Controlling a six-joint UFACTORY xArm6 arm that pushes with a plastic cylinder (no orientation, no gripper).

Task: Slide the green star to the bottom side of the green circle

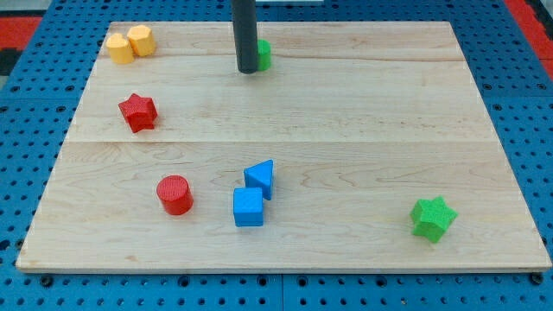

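Observation:
The green star (pixel 433 218) lies near the board's bottom right corner. The green circle (pixel 263 54) stands near the view's top, just left of centre, partly hidden behind the rod. My tip (pixel 246 70) rests on the board right against the green circle's left side, far up and to the left of the green star.
Two yellow blocks (pixel 130 44) sit together at the top left. A red star (pixel 137 111) lies at the left. A red cylinder (pixel 174 194) stands at the lower left. A blue triangle (pixel 260 178) and a blue cube (pixel 248 207) touch near the bottom centre. The wooden board (pixel 363 130) ends at all four sides.

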